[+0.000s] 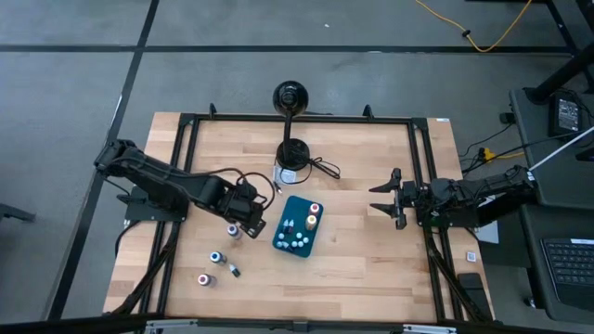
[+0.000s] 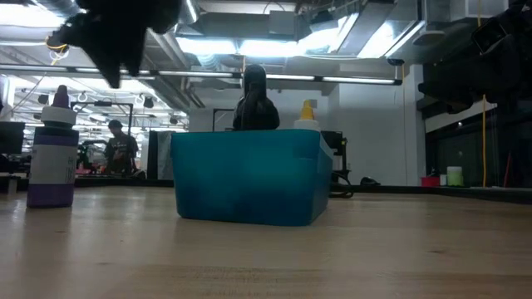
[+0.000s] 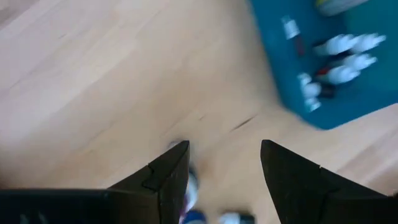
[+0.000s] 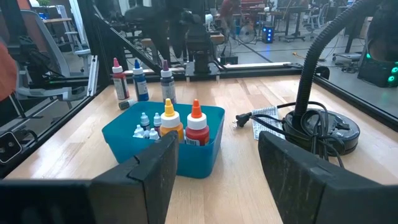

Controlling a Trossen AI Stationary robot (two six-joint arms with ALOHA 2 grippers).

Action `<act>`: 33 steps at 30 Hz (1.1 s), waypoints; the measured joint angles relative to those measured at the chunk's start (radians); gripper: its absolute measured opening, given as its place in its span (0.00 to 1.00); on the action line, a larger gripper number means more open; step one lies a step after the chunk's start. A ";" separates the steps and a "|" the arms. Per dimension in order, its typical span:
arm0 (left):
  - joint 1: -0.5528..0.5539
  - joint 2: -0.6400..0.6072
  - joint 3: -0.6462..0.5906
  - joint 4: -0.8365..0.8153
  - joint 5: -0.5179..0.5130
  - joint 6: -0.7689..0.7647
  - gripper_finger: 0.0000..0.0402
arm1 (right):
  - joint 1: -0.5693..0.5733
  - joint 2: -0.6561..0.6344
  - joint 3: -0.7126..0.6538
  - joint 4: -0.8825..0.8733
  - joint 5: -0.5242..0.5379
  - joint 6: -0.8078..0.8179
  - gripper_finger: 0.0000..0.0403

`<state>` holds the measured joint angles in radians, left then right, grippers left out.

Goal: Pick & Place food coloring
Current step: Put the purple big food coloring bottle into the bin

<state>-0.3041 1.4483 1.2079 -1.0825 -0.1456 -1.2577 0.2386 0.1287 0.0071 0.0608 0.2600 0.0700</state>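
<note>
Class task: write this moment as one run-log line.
left end effector: open, above small purple-capped bottle | teal rectangular plastic tray: holds bottles | right end effector: open, waiting

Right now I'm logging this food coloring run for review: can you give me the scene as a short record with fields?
tray: teal tray mid-table, holding two taller bottles, yellow-capped and red-capped, plus several tiny ones
bottles outside tray: four on the wood left of it, one of them by the left arm
left gripper: beside the tray's left edge, fingers apart, nothing held
right gripper: waiting right of the tray, open
other: black lamp base behind the tray
</note>
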 joint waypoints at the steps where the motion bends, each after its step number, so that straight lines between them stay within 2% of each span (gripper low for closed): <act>1: -0.004 0.000 0.000 -0.023 0.006 -0.014 0.48 | 0.000 0.000 0.000 0.000 0.000 0.000 0.55; 9: -0.040 0.023 -0.001 -0.133 0.013 -0.068 0.51 | 0.000 0.000 0.000 0.000 0.000 0.000 0.55; 21: -0.062 0.087 -0.007 -0.126 0.034 -0.040 0.67 | 0.000 0.000 0.000 0.000 0.000 0.000 0.55; 33: -0.097 0.152 -0.012 -0.121 0.053 -0.046 0.67 | 0.000 0.000 0.000 0.000 0.000 0.000 0.55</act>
<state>-0.4012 1.6005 1.1956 -1.2032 -0.0928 -1.3041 0.2387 0.1287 0.0071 0.0612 0.2600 0.0700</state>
